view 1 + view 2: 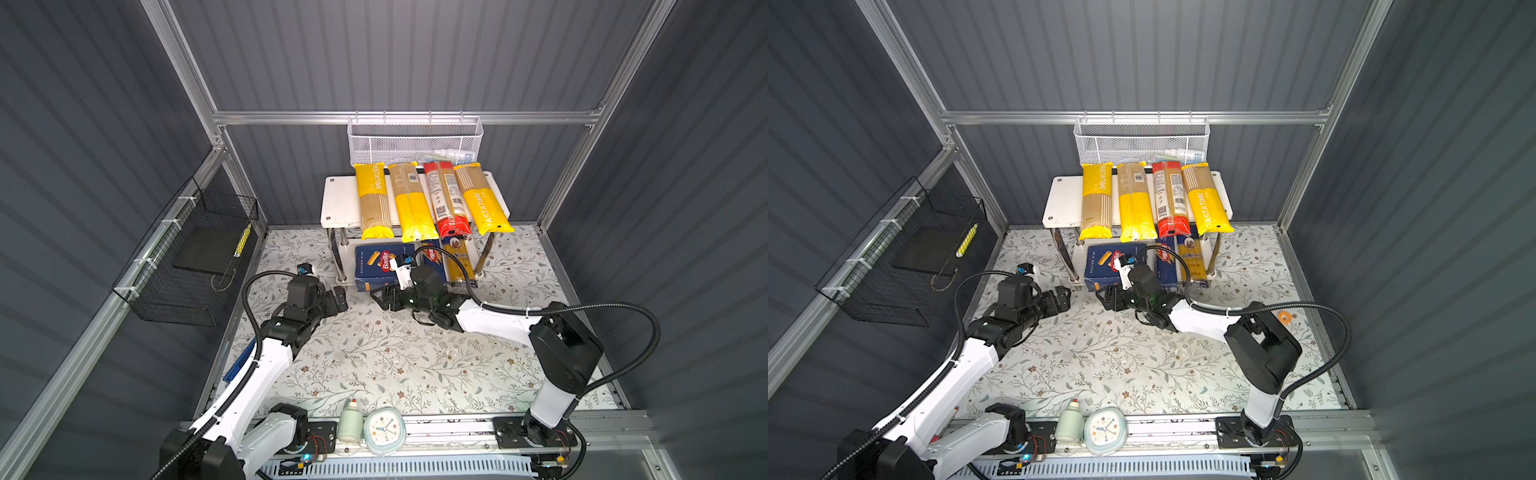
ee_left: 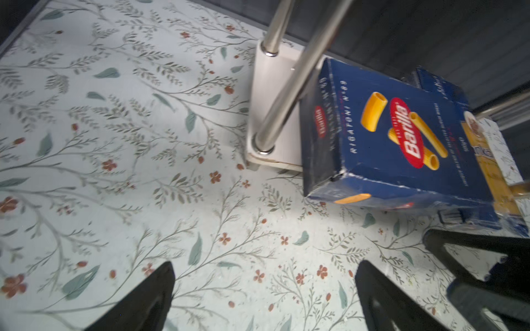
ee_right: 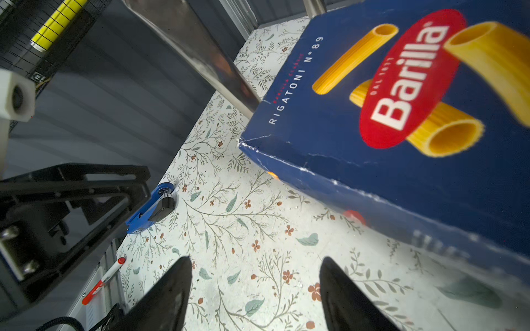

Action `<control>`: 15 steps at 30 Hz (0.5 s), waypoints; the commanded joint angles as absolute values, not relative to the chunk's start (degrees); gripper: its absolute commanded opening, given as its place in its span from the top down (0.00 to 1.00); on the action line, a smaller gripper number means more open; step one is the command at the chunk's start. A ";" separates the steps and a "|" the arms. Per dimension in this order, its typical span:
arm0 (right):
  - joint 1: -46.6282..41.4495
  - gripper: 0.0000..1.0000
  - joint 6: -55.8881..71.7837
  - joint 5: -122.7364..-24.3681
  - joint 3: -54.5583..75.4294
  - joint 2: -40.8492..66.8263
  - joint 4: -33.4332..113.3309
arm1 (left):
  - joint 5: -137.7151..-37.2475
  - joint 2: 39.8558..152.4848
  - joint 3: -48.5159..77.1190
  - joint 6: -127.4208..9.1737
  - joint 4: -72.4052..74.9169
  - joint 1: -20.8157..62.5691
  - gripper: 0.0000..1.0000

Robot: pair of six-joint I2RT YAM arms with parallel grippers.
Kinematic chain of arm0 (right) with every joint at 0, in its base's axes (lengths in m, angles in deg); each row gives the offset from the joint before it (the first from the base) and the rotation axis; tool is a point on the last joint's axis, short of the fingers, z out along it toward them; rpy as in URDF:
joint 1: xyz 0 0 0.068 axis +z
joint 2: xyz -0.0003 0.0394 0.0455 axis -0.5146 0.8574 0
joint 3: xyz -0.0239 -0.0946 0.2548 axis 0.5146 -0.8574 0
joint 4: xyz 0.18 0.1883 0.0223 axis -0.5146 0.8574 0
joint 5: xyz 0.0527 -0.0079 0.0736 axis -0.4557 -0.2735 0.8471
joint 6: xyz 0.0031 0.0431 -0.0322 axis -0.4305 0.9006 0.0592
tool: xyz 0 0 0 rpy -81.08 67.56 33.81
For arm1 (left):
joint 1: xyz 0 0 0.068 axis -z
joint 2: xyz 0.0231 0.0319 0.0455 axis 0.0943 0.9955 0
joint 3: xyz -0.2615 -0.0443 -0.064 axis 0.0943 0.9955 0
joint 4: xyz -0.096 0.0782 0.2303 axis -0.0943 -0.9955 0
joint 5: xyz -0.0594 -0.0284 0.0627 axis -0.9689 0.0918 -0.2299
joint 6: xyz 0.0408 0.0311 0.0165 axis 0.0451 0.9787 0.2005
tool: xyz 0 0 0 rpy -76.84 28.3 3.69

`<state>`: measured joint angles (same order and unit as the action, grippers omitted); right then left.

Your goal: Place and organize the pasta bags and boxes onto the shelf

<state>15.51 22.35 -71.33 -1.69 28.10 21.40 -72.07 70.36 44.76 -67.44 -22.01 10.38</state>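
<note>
**Shelf nearly stocked; only tidying looks left**

- Shelf (image 1: pixel 337 203), top tier: four bags lie side by side, front to back. Yellow bag (image 1: pixel 374 199), second yellow bag (image 1: pixel 409 205), red bag (image 1: pixel 449 199), third yellow bag (image 1: pixel 484 201). Their front ends hang past the board's front edge, and the row fans out a little to the right.
- Lower tier: wide Barilla box (image 1: pixel 378 266) lies flat at the left, narrow Barilla box (image 1: pixel 1168 266) just beside it, then the ankara bag (image 1: pixel 1194 259) at the right. In the left wrist view the wide box sticks out past the front of the lower board, over the floral mat (image 1: pixel 374 357).
- No pasta shows on the mat in either top view.
- Left gripper (image 2: pixel 265 265): fingers spread wide with nothing between them, well above the mat, near the shelf's front left leg.
- Right gripper (image 3: pixel 255 259): fingers well apart and empty, just in front of the wide box's protruding end. I cannot tell whether it touches the box.

Judgement: placing looks done, with all seven packs on the shelf. What is left is organizing: seating the wide box fully on its board and perhaps squaring the top row.
</note>
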 commanded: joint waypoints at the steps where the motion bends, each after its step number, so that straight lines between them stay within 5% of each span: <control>1: 15.52 0.29 22.06 -69.51 2.63 30.63 19.86 | -71.53 67.62 45.51 -68.29 -26.37 9.49 0.01; 15: 14.47 0.29 17.77 -68.38 6.11 31.95 25.62 | -72.33 63.57 48.44 -67.90 -26.79 8.91 0.01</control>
